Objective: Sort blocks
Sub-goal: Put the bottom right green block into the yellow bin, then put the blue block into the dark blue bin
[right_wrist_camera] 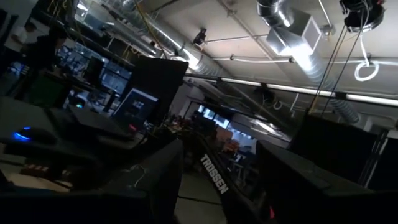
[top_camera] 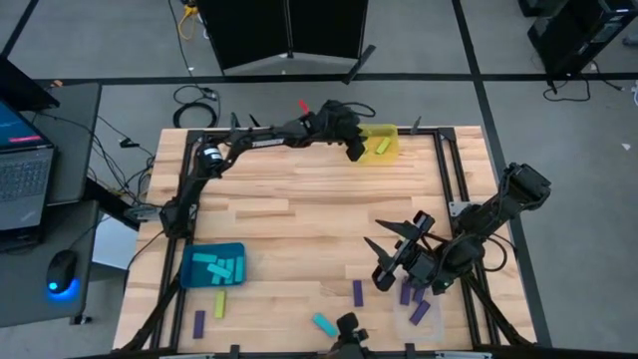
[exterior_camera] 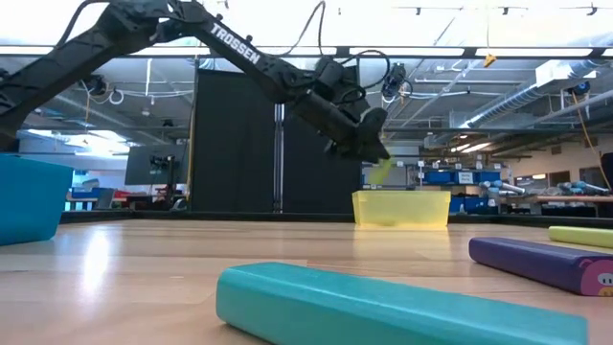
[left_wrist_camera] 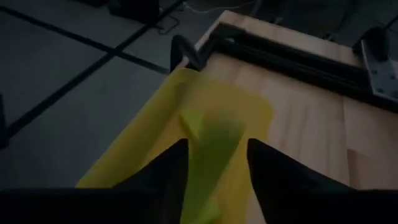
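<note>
My left gripper (top_camera: 355, 150) is open over the near-left rim of the yellow bin (top_camera: 380, 143) at the table's far edge. A yellow-green block (exterior_camera: 381, 172) shows blurred just below its fingertips, above the bin (exterior_camera: 400, 208); in the left wrist view the block (left_wrist_camera: 211, 140) lies between the spread fingers, over the bin's floor. My right gripper (top_camera: 397, 249) is open and empty, raised and tipped upward at the near right. Loose blocks lie near the table's front: a purple one (top_camera: 357, 292), a cyan one (top_camera: 324, 324), a yellow-green one (top_camera: 221, 302) and a purple one (top_camera: 199, 322).
A teal bin (top_camera: 186, 267) with several cyan blocks stands at the near left. A clear bin (top_camera: 431, 321) with purple blocks stands at the near right, below my right arm. The table's middle is bare wood. A black frame rail (top_camera: 446, 170) runs along the right side.
</note>
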